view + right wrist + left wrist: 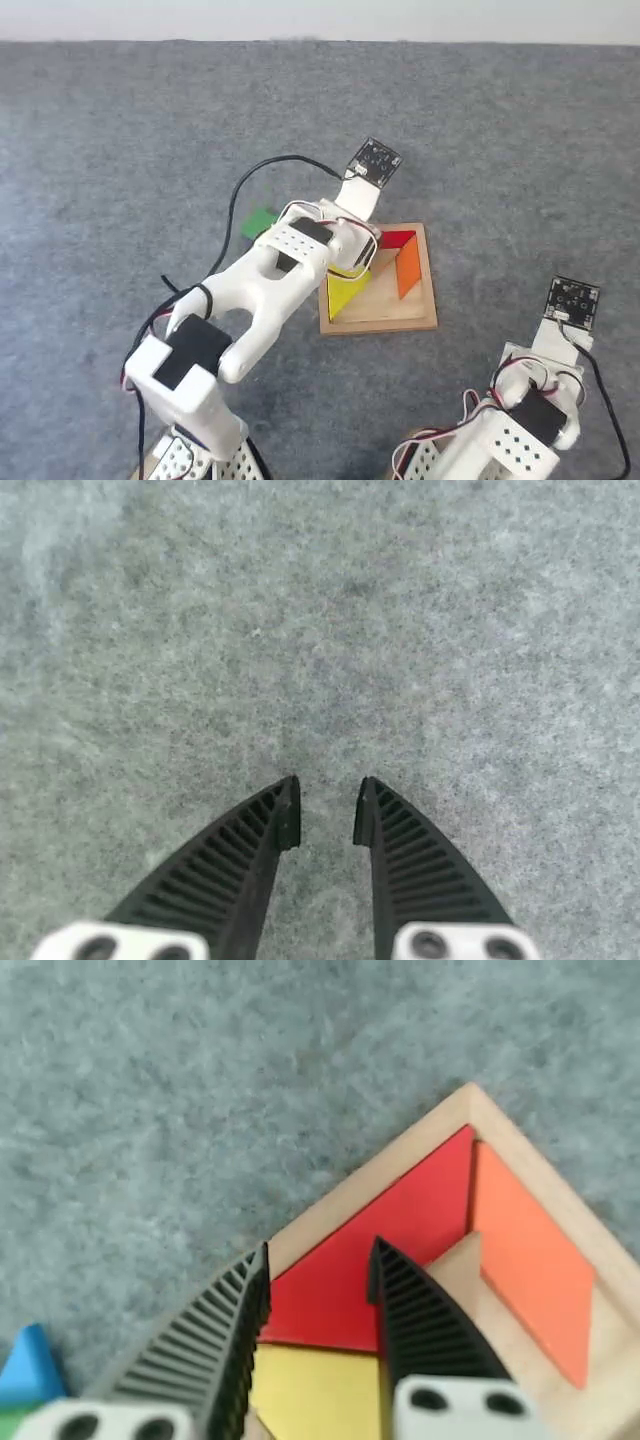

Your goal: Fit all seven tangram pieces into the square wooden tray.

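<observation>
I read the left tool (320, 1252) released, jaws half apart, gripping nothing, over the red piece (400, 1230) in a corner of the tray (400, 1150). The right tool (328, 785) is slightly parted and empty over the tabletop (320, 600), well apart from the tray. In the tray I count three: the red piece, one orange piece (530, 1260), one yellow piece (315, 1390). Outside the tray I can see two: one green piece (260, 222), one blue piece (30, 1360).

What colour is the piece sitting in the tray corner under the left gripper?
The piece is red, clearest in the left wrist view.
</observation>
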You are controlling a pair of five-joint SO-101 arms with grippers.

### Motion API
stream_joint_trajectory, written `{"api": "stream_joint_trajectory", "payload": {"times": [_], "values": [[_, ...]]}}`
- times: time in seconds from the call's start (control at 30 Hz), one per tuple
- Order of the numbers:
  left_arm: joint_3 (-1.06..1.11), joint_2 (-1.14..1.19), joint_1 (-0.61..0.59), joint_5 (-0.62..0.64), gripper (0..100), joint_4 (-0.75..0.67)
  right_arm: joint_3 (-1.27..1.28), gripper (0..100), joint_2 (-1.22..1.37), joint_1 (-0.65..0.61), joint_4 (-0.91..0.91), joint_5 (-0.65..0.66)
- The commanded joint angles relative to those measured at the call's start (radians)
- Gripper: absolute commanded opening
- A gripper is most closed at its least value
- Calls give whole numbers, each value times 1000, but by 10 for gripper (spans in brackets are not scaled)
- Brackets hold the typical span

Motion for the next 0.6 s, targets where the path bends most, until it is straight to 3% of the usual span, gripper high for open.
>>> {"api": "stream_joint_trajectory", "payload": {"times": [0.0,0.37,0.57], "values": [[-38,-8,3,-20,156,20,18,114,-16,-12,2,9],[150,-203,98,-15,154,52,18,114,-16,-10,2,9],[180,-278,69,-15,154,26,18,114,-16,-10,2,9]]}}
